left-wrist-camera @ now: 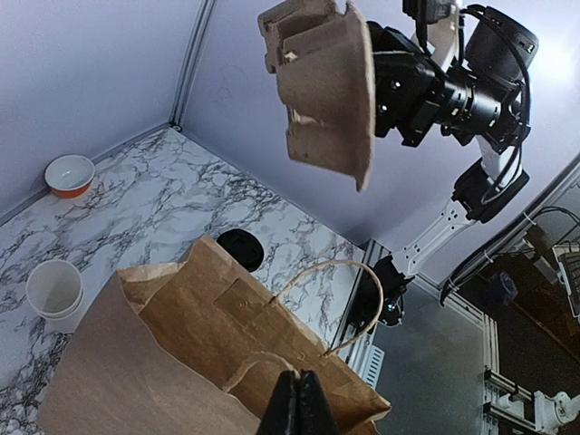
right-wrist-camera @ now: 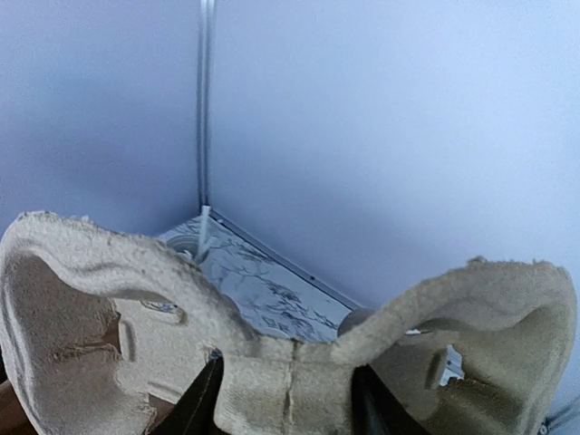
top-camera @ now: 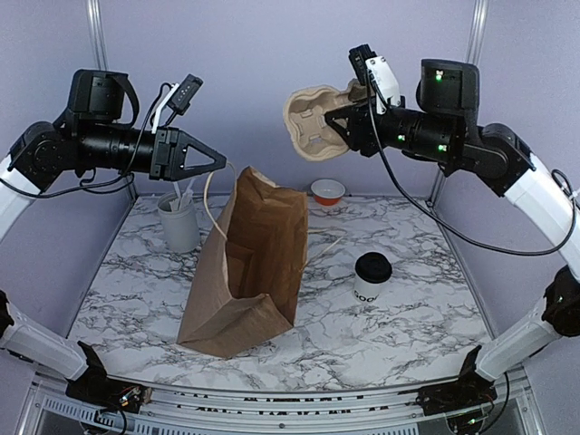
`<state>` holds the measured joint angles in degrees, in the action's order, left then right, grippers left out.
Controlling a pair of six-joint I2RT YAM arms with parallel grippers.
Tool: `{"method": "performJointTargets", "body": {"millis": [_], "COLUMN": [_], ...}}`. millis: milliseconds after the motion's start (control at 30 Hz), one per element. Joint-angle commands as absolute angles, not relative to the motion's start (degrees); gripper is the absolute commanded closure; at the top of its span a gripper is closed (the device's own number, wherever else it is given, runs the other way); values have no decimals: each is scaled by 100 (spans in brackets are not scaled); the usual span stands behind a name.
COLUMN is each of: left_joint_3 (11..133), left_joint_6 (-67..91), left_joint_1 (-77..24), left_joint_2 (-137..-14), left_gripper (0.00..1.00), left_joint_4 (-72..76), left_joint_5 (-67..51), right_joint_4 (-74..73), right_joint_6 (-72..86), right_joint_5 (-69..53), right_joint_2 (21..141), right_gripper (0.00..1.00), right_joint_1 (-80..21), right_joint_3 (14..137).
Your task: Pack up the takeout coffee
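Observation:
The takeout coffee (top-camera: 372,281), a small white cup with a black lid, stands on the marble table right of the brown paper bag (top-camera: 254,263). In the left wrist view only its lid (left-wrist-camera: 241,246) shows behind the bag (left-wrist-camera: 163,362). My left gripper (top-camera: 220,163) (left-wrist-camera: 297,376) is shut on the bag's near twine handle, above the bag's open mouth. High at the back, my right gripper (top-camera: 337,116) (right-wrist-camera: 285,399) grips a beige pulp cup carrier (top-camera: 313,113) (left-wrist-camera: 326,91) (right-wrist-camera: 290,362), held in the air above and behind the bag.
A white utensil holder (top-camera: 178,222) stands left of the bag. An orange-and-white bowl (top-camera: 327,191) (left-wrist-camera: 70,174) sits at the back wall. A lidless white paper cup (left-wrist-camera: 54,288) stands beyond the bag. The table's metal front rail (top-camera: 290,399) runs between the arm bases.

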<state>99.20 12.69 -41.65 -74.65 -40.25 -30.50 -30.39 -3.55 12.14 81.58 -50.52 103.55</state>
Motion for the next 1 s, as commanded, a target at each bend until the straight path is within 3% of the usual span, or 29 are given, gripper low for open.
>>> {"method": "performJointTargets", "body": {"millis": [0, 400, 967], "left_joint_3": [10207, 10187, 10292], "left_joint_6": [1310, 1230, 1080], "left_joint_1": [-4381, -4618, -4623], "left_joint_2": [-7594, -7655, -7787], "left_gripper": [100, 100, 100], "left_joint_4": [-3699, -3632, -3637], "left_joint_5": [-3092, -3302, -3512], "right_joint_4": [-2664, -2660, -3121], "right_joint_6": [-1015, -1015, -975], "right_joint_5": [316, -1979, -2012], "right_joint_2": [7978, 7459, 7673], "right_gripper": [59, 56, 56], "right_joint_1": [-5435, -5740, -6567], "right_joint_3": [9923, 8953, 8900]}}
